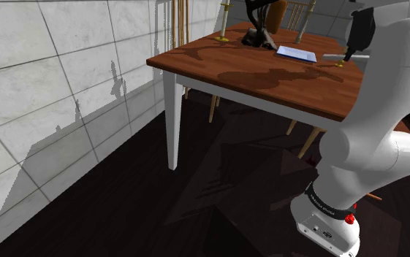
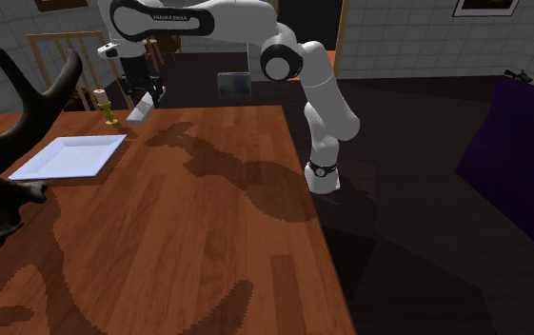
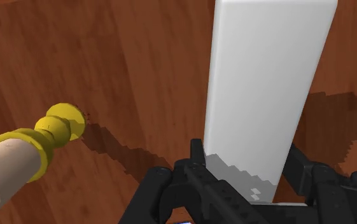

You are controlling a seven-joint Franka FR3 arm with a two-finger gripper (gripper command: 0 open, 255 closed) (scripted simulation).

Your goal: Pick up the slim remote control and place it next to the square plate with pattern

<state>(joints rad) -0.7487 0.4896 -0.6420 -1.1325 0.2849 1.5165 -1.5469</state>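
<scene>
The slim remote (image 3: 266, 95) is a plain pale grey slab, and my black gripper (image 3: 245, 170) is shut on its near end. It hangs a little above the brown wooden table (image 2: 207, 238) and throws a shadow onto the wood. In the second exterior view the remote (image 2: 142, 111) tilts down from the gripper (image 2: 150, 93), just right of a yellow candlestick (image 2: 106, 103). The square plate (image 2: 69, 155) looks plain pale white and lies on the table to the remote's lower left. In the shoulder view the remote (image 1: 346, 56) sits right of the plate (image 1: 296, 53), under the gripper (image 1: 353, 48).
A dark antler-shaped sculpture (image 2: 8, 162) stands at the table's end beyond the plate, also dark sculpture (image 1: 258, 33). The yellow candlestick (image 3: 37, 149) with a pale candle stands close beside the gripper. Wooden chairs (image 2: 60, 52) line the far side. White tiled wall (image 1: 50, 109) flanks the table.
</scene>
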